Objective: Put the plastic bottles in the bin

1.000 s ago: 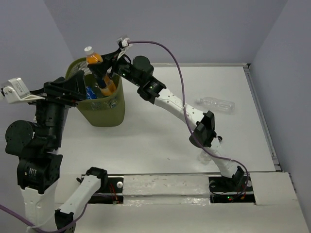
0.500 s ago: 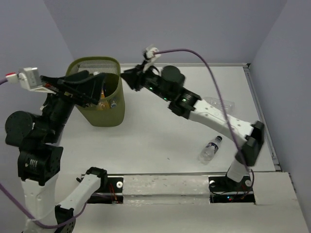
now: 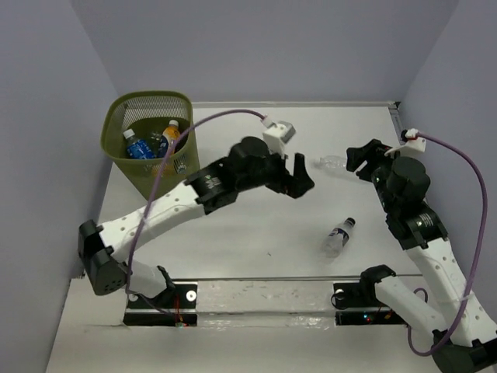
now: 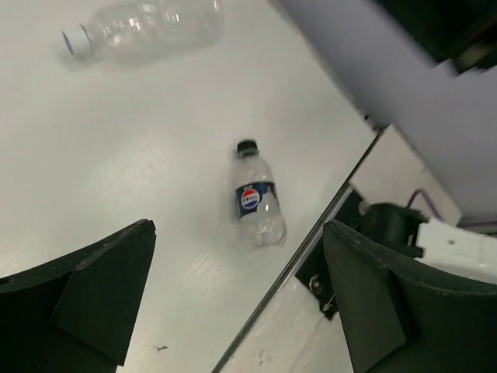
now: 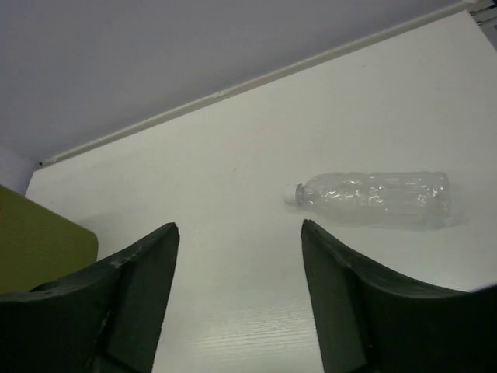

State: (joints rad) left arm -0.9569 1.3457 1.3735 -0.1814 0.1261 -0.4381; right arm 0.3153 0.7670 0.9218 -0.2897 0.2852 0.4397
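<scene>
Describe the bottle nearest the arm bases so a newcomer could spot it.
On the white table, right half, near the front edge, lies a small bottle with a black cap. Unlike the larger plain clear bottle farther back, it bears a blue label.

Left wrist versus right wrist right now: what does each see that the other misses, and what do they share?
Only the left wrist: the labelled bottle, dark cap, lying on the table near its front edge.
Only the right wrist: a corner of the bin at far left, and the table's back edge.
Both: the clear bottle lying on its side, untouched. Each view also shows its own hand open and empty: left hand, right hand.
</scene>
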